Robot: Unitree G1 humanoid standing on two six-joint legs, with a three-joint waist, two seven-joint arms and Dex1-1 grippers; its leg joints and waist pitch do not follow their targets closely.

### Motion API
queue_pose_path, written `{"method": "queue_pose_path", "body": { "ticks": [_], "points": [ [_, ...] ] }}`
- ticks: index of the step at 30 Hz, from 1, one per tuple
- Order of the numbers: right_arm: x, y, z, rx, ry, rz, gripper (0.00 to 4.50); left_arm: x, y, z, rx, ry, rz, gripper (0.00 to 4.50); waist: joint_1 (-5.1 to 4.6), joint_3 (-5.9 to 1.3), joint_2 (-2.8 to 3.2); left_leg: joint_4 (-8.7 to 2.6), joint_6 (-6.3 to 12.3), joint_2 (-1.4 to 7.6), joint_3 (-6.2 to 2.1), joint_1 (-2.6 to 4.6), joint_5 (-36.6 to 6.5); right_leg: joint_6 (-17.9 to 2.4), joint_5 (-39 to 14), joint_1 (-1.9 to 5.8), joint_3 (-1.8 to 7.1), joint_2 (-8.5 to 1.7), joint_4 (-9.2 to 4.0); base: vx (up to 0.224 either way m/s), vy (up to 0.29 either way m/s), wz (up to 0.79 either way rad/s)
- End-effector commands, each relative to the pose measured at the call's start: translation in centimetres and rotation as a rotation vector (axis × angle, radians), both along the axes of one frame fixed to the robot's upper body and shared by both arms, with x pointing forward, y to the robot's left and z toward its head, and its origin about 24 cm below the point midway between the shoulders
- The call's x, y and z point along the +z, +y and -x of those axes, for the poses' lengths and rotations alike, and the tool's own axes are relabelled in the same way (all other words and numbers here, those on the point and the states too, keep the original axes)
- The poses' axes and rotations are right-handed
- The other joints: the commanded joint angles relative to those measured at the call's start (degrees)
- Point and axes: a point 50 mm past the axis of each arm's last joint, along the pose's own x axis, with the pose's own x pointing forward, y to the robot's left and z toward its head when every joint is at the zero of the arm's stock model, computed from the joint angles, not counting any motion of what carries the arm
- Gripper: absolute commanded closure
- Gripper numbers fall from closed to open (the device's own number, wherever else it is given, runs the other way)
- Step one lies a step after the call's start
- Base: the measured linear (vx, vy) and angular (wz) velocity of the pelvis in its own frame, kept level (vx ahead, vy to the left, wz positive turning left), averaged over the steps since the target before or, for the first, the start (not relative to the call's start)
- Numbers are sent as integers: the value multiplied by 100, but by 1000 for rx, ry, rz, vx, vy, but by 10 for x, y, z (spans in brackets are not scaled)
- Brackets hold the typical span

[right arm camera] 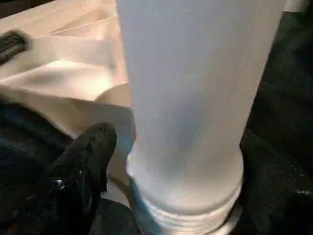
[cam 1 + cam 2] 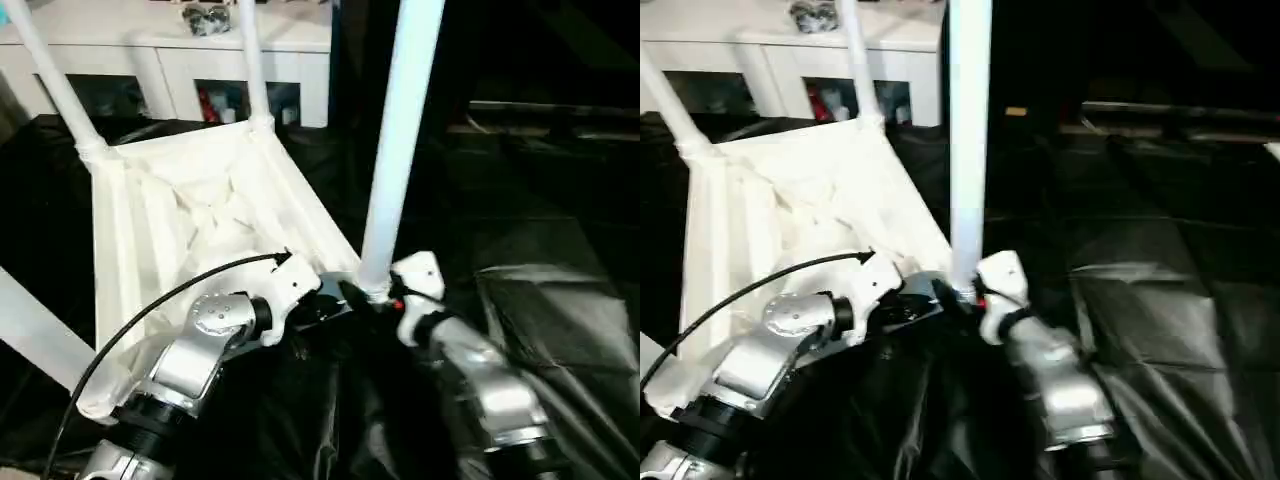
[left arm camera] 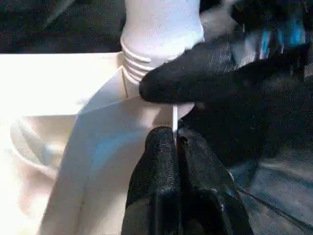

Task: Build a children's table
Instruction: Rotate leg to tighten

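black sheeting beneath upturned children's table, white cabinet behind it; left gripper pinching its rim, right gripper spread around near leg

Table top lies upside down on the black sheet, legs standing up. Near corner leg at 12 o'clock from the two grippers blocks the way straight ahead. Left gripper is pinched on the top's thin edge just beside that leg's base; right gripper crowds the base at 3 o'clock. Far legs and the cabinet close off 11 o'clock. Sheet at 3 to 5 o'clock lies bare.
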Motion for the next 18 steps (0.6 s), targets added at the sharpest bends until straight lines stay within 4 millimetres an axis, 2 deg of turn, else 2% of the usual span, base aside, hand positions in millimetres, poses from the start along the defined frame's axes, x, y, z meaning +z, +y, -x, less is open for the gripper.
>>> {"method": "queue_pose_path", "body": {
  "ticks": [1, 2, 3, 4, 5, 6, 7, 8, 9, 10, 11, 12, 14, 15, 16, 17, 18],
  "points": [
    [15, 15, -1, 194, -42, 6, 61, 14, -2, 5, -114, -41, 34, 450, 47, -403, -113, -368, 762, 498, -254, -17, -162, -1696, 42, 393, 331, -584, -268, 0, 0, 0],
    [15, 14, -1, 201, -44, 11, 61, 14, 0, 5, -116, -39, 33, 450, 44, -385, -178, -380, 787, 500, -248, -18, -206, -1659, -137, 375, 316, -575, -300, 0, 0, 0],
    [15, 13, -2, 225, -48, 28, 61, 14, 4, 6, -124, -33, 28, 450, 55, -356, -92, -374, 736, 511, -244, 15, -318, -1606, -527, 327, 319, -587, -339, 0, 0, 0],
    [16, 16, -4, 266, -33, 18, 42, 10, 17, 7, -122, -17, 14, 450, 71, -360, -42, -367, 691, 516, -239, 39, -342, -1594, -599, 309, 322, -585, -346, 0, 0, 0],
    [17, 15, -5, 299, -26, 31, 32, 9, 20, 8, -129, 1, 16, 450, 47, -353, -60, -381, 629, 530, -230, 53, -382, -1619, -544, 285, 319, -551, -341, 0, 0, 0],
    [18, 14, -6, 323, -21, 43, 25, 9, 23, 9, -136, 14, 19, 450, 26, -347, -18, -396, 542, 528, -227, 67, -495, -1632, -553, 283, 303, -514, -344, 0, 0, 0],
    [19, 11, -7, 341, -20, 76, 25, 10, 23, 8, -149, 13, 11, 450, 18, -350, 63, -405, 455, 535, -228, 91, -544, -1637, -449, 277, 300, -495, -351, 0, 0, 0],
    [20, 8, -7, 360, -27, 112, 25, 10, 23, 8, -173, 14, -1, 450, 25, -349, 52, -405, 429, 534, -241, 86, -547, -1643, -399, 293, 294, -494, -335, 0, 0, 0],
    [20, 6, -6, 374, -26, 130, 10, 10, 22, 8, -186, 17, -4, 450, 48, -359, 72, -394, 405, 535, -224, 115, -544, -1669, -284, 282, 300, -496, -331, 0, 0, 0],
    [20, 5, -6, 385, -25, 142, 10, 10, 22, 7, -196, 21, -6, 450, 73, -362, 64, -389, 397, 529, -217, 102, -519, -1710, -208, 299, 313, -516, -314, 0, 0, 0],
    [20, 3, -5, 402, -24, 157, 10, 9, 21, 7, -204, 18, -12, 450, 97, -367, 159, -387, 375, 527, -231, 96, -503, -1720, -168, 309, 311, -527, -298, 0, 0, 0],
    [19, 0, -2, 429, -3, 161, 10, 9, 20, 5, -206, 18, -13, 450, 98, -364, 145, -393, 351, 525, -221, 109, -613, -1706, -167, 301, 295, -495, -332, 0, 0, 0],
    [19, -5, 1, 479, 22, 181, 10, 11, 16, 4, -224, 22, -2, 450, 130, -379, 46, -380, 391, 525, -220, 82, -546, -1752, -46, 350, 312, -526, -301, 0, 0, 0],
    [19, -6, 1, 481, 23, 182, 10, 12, 16, 4, -225, 22, -1, 450, 156, -380, 55, -367, 447, 517, -230, 51, -433, -1748, -89, 370, 317, -560, -286, 0, 0, 0],
    [18, -7, 2, 497, 32, 185, 10, 13, 15, 2, -227, 15, -9, 450, 159, -377, 19, -362, 474, 517, -221, 47, -430, -1719, -216, 360, 312, -557, -311, 0, 0, 0],
    [17, -8, 2, 503, 37, 190, 10, 13, 16, 1, -228, 10, -14, 450, 159, -377, 19, -362, 474, 517, -221, 47, -430, -1719, -216, 360, 312, -557, -311, 0, 0, 0],
    [16, -9, 2, 512, 42, 195, 10, 14, 16, -1, -228, 7, -19, 450, 183, -378, 69, -355, 480, 521, -224, 64, -395, -1690, -320, 338, 306, -549, -312, 0, 0, 0]
  ]
}}
